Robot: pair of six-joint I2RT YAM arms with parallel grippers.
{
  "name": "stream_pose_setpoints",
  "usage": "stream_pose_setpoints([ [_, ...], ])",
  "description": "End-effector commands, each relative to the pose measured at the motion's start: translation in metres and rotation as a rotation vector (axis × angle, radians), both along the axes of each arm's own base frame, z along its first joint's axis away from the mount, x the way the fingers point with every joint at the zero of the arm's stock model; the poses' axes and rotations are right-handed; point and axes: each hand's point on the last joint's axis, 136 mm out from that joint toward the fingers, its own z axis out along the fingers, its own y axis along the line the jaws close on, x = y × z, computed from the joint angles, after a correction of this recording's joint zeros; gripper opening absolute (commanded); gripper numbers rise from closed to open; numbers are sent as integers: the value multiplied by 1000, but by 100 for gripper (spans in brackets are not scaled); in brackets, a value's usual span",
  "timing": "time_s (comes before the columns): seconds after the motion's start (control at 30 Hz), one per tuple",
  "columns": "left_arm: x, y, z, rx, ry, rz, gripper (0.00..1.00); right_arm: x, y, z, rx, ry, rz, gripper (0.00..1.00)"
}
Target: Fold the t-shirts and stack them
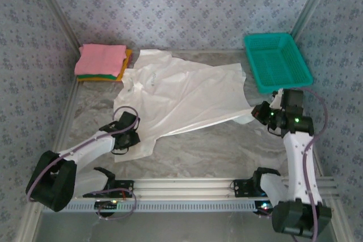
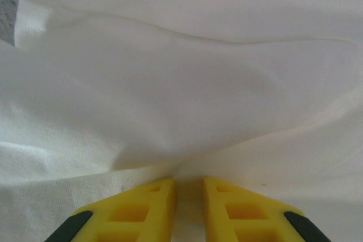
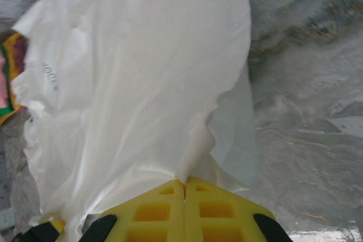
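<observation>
Top external: white t-shirt (image 1: 181,92) lies spread mid-table, with the folded stack (image 1: 102,62) at far left. The left gripper (image 1: 127,137) is on its near-left hem and the right gripper (image 1: 258,113) on its right edge.

Left wrist: left gripper (image 2: 190,182) fingers are almost together with cloth in the slit. Can't tell if it's really biting.

Right wrist: right gripper (image 3: 185,184) is clamped on a pinch of the shirt (image 3: 130,83).

If the left has a weak hold, pulling would probably skew the fold.

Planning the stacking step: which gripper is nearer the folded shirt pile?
Left. The left gripper is over the white t-shirt at its near-left edge, nearer the pile; the right gripper grips its right edge, beside the basket.
</observation>
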Motion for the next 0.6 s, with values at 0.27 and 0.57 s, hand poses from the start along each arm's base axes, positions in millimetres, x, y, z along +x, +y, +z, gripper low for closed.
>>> stream_pose_setpoints([
  [0.27,-22,19,-8,68,66,2,18,-103,45,-32,151,92,31,23],
  [0.57,-20,17,-8,56,50,-5,17,-51,21,-32,-37,173,19,45],
])
